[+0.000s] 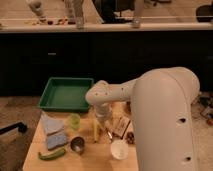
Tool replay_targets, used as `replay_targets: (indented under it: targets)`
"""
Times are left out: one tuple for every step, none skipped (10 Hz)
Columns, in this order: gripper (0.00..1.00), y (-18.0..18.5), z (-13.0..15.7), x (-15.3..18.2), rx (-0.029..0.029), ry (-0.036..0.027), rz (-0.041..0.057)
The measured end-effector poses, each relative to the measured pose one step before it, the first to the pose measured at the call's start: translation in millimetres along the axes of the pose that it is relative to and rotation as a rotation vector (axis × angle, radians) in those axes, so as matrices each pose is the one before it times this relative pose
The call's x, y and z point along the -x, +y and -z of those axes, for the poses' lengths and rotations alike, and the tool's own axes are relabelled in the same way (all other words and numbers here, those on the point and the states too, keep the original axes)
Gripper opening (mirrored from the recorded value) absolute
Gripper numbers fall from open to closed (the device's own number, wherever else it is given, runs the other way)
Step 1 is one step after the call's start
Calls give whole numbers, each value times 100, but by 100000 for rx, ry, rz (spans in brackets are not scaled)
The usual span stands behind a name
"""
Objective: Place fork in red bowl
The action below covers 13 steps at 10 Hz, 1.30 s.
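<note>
My gripper (106, 125) hangs low over the wooden table (90, 159), right of the yellow banana (96, 131) and left of a brown snack packet (121, 126). A thin silvery sliver (109, 134) just under the gripper looks like the fork; I cannot tell whether it is held. The dark red bowl (130, 106) shows only as a small patch at the back right of the table, mostly hidden behind my white arm (160, 115).
A green tray (65, 93) stands at the back left. A blue cloth (54, 133), a small green cup (74, 120), a steel cup (77, 145), a green pepper (52, 154) and a white round cup (119, 149) lie on the table. A dark counter runs behind.
</note>
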Motion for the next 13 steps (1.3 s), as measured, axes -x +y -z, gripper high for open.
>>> replay_targets:
  targets:
    - [53, -338, -372, -175, -629, -957, 1934]
    - [53, -204, -182, -110, -324, -476, 1295]
    - [53, -334, -225, -151, -525, -629, 1702]
    - [53, -133, -205, -26, -431, -575, 919]
    - [53, -112, -143, -48, -330, -420, 763]
    - [53, -195, -220, -48, -595, -701, 1045]
    - [53, -136, -303, 18, -716, -947, 1032]
    - [53, -225, -310, -37, -685, -923, 1094]
    - [53, -156, -244, -30, -581, -778, 953]
    - [53, -115, -192, -40, -802, -656, 974]
    - [53, -106, -195, -43, -871, -809, 1073]
    - [53, -24, -76, 45, -410, -783, 624]
    - [53, -75, -15, -104, -330, -358, 598]
